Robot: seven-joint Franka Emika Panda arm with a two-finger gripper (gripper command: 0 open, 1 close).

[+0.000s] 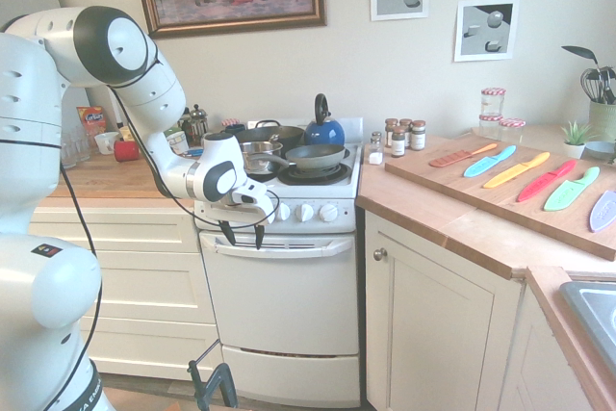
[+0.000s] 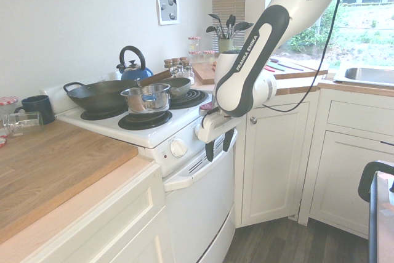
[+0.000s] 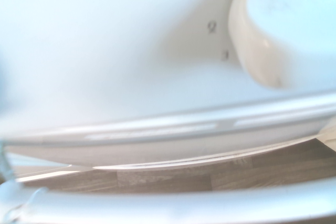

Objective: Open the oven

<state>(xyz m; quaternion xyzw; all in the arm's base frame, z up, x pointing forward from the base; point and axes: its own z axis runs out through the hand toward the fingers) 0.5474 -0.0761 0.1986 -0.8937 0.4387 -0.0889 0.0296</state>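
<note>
While pans (image 1: 316, 157) crowd the hob (image 2: 104, 124), knives (image 1: 520, 169) lie right.

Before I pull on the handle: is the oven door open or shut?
Shut: the oven door stands upright, flush beneath the knob panel, its front closing off the oven.

White arm (image 2: 277, 35) with dark grey bands, white "FRANKA EMIKA" lettering, a thin black cable and black-tipped jaws (image 2: 220, 145).

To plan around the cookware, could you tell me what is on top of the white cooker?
A black wok, a shiny steel pot and a grey frying pan; the burners show out from under them.
</note>
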